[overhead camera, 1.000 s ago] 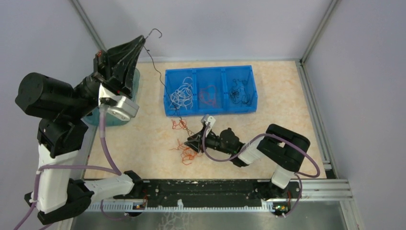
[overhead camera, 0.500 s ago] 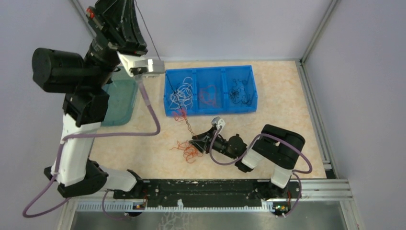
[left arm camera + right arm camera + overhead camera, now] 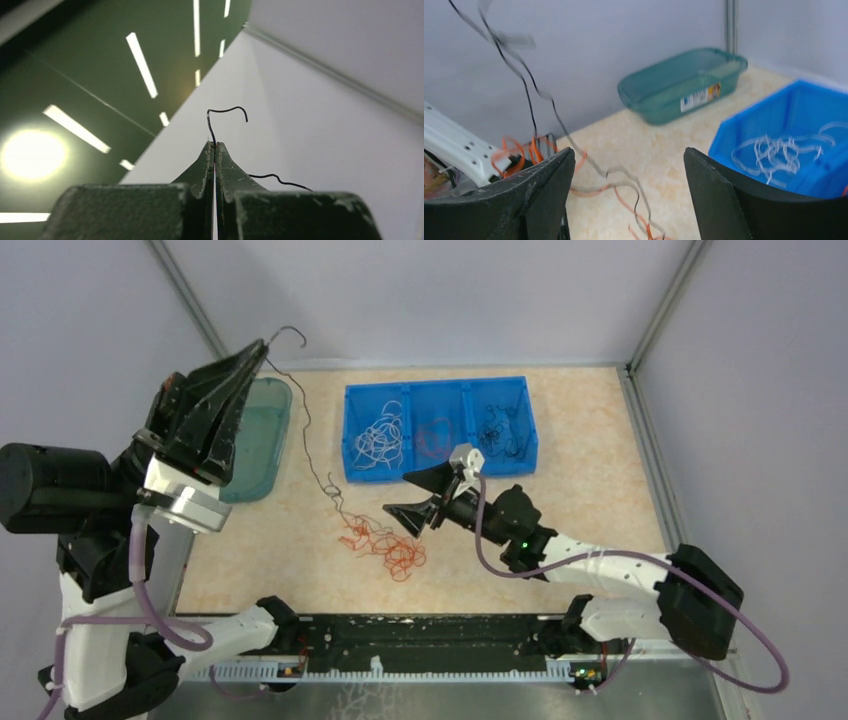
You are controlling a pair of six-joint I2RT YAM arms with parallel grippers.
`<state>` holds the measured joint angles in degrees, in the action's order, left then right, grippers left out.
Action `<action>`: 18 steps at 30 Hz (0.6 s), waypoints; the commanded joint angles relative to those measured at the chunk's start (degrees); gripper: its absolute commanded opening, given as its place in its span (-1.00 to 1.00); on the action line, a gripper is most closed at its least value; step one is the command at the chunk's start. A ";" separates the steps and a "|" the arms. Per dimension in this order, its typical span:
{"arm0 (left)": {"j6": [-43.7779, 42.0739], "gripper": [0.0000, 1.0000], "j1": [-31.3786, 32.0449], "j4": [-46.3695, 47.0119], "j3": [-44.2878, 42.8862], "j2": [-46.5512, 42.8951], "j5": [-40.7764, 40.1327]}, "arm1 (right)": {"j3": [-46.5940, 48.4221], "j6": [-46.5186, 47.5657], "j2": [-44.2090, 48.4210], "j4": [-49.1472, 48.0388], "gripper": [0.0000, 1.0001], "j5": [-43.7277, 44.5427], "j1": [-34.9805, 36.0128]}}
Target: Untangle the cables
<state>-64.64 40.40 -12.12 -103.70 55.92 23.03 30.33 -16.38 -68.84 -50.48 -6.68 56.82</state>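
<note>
My left gripper (image 3: 260, 346) is raised at the back left and shut on a thin black cable (image 3: 305, 420). The cable's free end curls above the fingertips in the left wrist view (image 3: 227, 111). It hangs down to a clump of orange-red cables (image 3: 385, 545) on the table and is still caught in it. My right gripper (image 3: 408, 495) is open and empty, just right of the clump and above the table. In the right wrist view the black cable (image 3: 526, 87) and orange strands (image 3: 624, 200) lie between and ahead of the open fingers (image 3: 544, 185).
A blue three-part bin (image 3: 440, 390) at the back holds white cables (image 3: 378, 436), orange-red cables (image 3: 434, 436) and black cables (image 3: 500, 430), one colour per part. A green tub (image 3: 255, 445) stands at the left, also in the right wrist view (image 3: 681, 82).
My left gripper moved slightly left with the black cable, while the orange clump stayed about where it was. My right gripper lifted, moved back toward the bin and now stands open.
</note>
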 commanded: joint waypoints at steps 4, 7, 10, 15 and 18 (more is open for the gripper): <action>21.94 -1.00 0.12 -8.43 6.43 0.61 7.17 | 12.17 5.91 4.04 13.50 0.63 -9.79 -0.65; 22.35 -1.00 0.12 -10.20 6.48 0.43 8.13 | 14.43 3.99 2.38 11.94 0.57 -14.84 -0.65; 22.04 -1.00 0.12 -10.54 6.77 0.14 8.17 | 15.12 1.20 0.90 9.16 0.47 -19.33 -0.65; 20.94 -1.00 0.12 -11.12 7.25 -0.19 8.64 | 15.90 -0.49 -1.03 9.20 0.28 -24.71 -0.72; 20.96 -1.00 0.12 -11.15 7.26 -0.31 9.03 | 15.46 -0.07 -1.12 10.05 0.09 -22.41 -0.94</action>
<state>-44.56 40.40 -23.20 -96.27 56.40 30.33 42.54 -15.68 -70.19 -38.85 -27.40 56.42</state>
